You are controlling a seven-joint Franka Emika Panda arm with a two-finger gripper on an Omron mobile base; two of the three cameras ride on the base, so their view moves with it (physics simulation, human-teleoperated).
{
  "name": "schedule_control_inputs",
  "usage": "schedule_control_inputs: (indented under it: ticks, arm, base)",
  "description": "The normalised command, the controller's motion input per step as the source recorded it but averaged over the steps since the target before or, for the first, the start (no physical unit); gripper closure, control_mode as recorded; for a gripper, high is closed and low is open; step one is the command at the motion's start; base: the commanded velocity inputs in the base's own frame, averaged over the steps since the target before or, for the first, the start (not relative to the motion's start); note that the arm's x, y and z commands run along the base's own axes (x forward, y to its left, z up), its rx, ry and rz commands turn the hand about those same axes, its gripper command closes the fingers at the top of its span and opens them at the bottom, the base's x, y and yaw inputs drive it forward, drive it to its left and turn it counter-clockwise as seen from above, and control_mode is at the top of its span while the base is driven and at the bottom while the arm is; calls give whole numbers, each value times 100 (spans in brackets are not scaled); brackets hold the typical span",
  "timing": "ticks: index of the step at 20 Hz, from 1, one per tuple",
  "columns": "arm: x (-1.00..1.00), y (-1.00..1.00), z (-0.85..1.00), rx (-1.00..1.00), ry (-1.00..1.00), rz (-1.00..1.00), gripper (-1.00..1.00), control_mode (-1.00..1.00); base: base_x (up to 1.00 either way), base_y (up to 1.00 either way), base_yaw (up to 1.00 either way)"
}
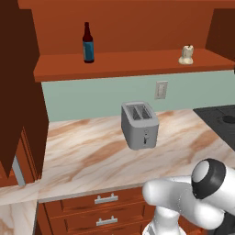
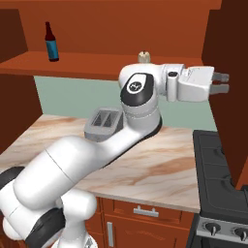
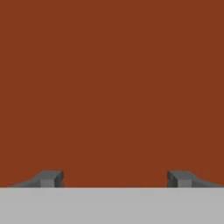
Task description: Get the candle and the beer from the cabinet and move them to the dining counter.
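One slim brown glass beer bottle [image 1: 88, 43] and one lumpy cream candle [image 1: 186, 55] on reddish wooden cabinet shelf [image 1: 128, 64], one grey toaster [image 1: 139, 125] on marbled tabletop [image 1: 92, 151], claw [image 2: 222, 83] spread apart, empty.

A grey toaster [image 1: 140, 125] on marbled counter [image 1: 87, 151] — black stove [image 2: 220, 179] beside.

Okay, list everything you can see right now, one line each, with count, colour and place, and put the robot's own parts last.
slim dark brown glass beer bottle: one, blue label, upright at the left of the cabinet shelf
lumpy cream-white candle: one, at the right of the same shelf
reddish-brown wooden cabinet: one, open, above the counter
grey metal toaster: one, two slots, middle of the counter
beige-and-brown marbled counter: one, over red-brown drawers
white wall outlet: one, on the pale green wall
black stove: one, right of the counter
gripper: one, white with dark jaws standing apart, nothing between them, facing the cabinet's right wall
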Motion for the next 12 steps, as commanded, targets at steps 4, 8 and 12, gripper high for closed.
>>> schedule_control_inputs:
  ticks: [4,8,12]
  arm:
    - [1,-4,0,0,0,4,-100,-100]
    - [-3,42,-1,-1,0,6,-100,-100]
    - [-5,97,-6,-4,1,16,-100,-100]
  base:
    - [0,0,0]
    - [0,0,0]
    - [0,0,0]
